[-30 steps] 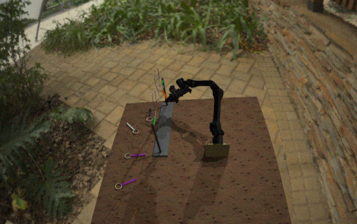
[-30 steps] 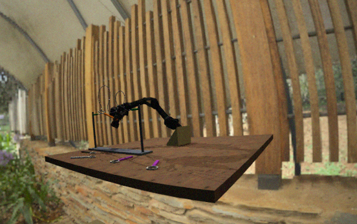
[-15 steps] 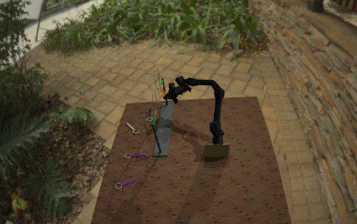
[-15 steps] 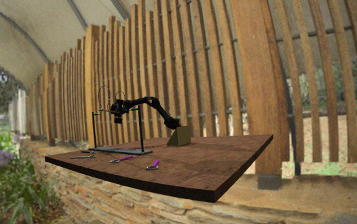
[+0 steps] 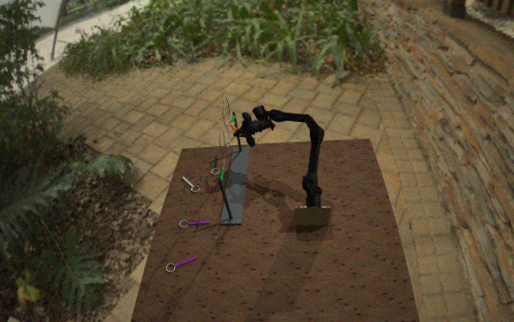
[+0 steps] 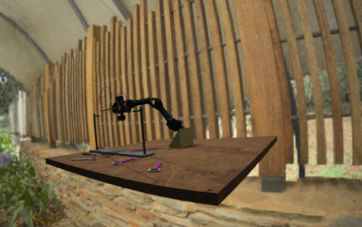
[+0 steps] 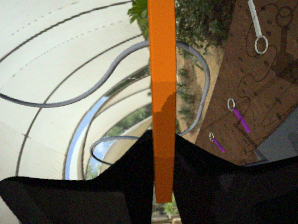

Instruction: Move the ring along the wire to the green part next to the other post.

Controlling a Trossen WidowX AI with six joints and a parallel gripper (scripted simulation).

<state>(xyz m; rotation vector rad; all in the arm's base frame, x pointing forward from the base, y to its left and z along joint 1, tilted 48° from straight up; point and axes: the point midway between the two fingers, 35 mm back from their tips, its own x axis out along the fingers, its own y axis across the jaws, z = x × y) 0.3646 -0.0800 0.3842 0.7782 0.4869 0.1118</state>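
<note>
My gripper point(image 5: 239, 132) point(image 6: 113, 109) point(image 7: 157, 135) is shut on the orange handle point(image 5: 234, 127) point(image 7: 163, 60), which runs up out of the wrist view. The ring is tiny in the top and exterior views, near the far post point(image 5: 239, 145) point(image 6: 95, 131), and outside the wrist view; whether it touches the wire cannot be told. The thin grey wire point(image 7: 206, 80) curves behind the handle in the wrist view and rises in loops in the top and exterior views. One green part point(image 5: 234, 117) point(image 6: 97, 115) is by the far post, the other green part point(image 5: 222, 175) point(image 6: 137, 111) by the near post point(image 5: 225, 200) point(image 6: 143, 131).
The posts stand on a grey base plate point(image 5: 235, 200) point(image 6: 121, 153). Loose rings with purple handles point(image 5: 198, 222) point(image 5: 186, 261) and one with a pale handle point(image 5: 187, 181) lie on the table beyond the plate. Another ring point(image 5: 214, 171) with a dark handle lies near the plate.
</note>
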